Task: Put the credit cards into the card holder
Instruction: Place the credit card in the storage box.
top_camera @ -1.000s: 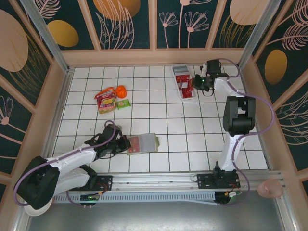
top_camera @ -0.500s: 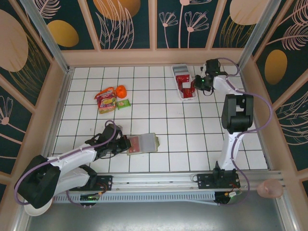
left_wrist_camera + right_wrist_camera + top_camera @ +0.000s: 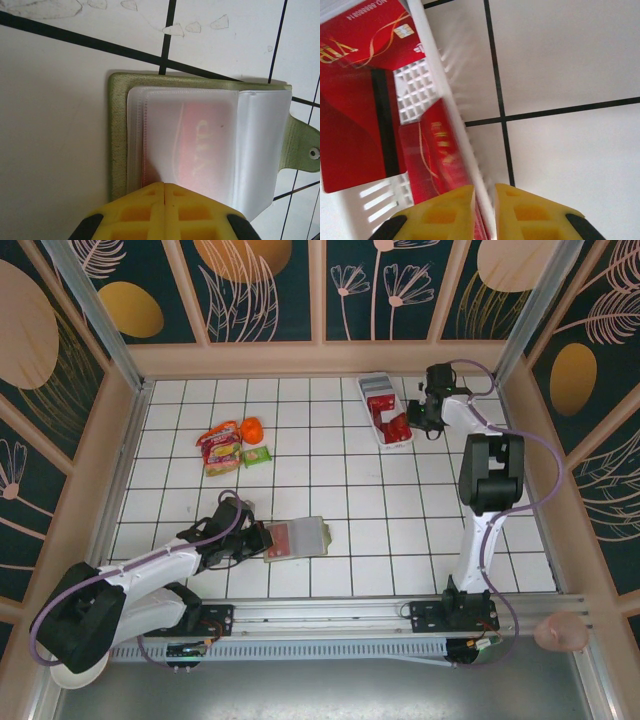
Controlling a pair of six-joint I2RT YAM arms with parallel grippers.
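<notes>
On the counter [image 3: 400, 530], the left tool [image 3: 164, 192], tips together, rests on the open card holder [image 3: 297, 538], which lies front-centre with its long axis left-to-right and its tab pointing right, while the right tool [image 3: 484, 200], tips slightly apart astride the white tray's wall [image 3: 452, 107], seems to be mid-fetch and next needs a clean pinch on one of the credit cards [image 3: 355, 100] there.
</notes>
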